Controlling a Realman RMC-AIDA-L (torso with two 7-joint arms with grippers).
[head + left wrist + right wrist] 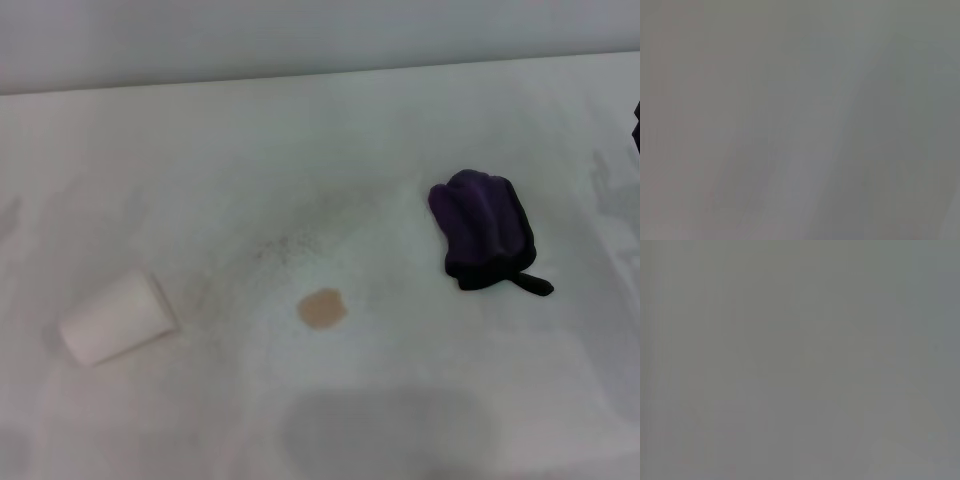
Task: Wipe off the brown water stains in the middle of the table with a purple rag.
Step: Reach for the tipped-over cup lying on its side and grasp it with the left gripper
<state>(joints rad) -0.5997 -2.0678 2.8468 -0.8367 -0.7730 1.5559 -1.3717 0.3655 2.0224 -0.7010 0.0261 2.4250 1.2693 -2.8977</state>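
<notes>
Purple rag (484, 230): bunched, right of frame centre on the table (330, 130), untouched; black loop tab trails lower right. Neither gripper can be made out clearly in any view, so jaw state cannot be told. Brown stain (322, 309): centre-low, well apart from rag, unwiped. Paper cup (116, 318): tipped on its side, lower left.

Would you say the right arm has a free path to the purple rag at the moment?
Probably yes: the purple rag lies alone on the right of the table, nothing on or beside it. The right pincer can't be made out clearly in any view.

Stain (322, 308) mid-table (300, 140) — cup (116, 318) left, rag (484, 230) right.
</notes>
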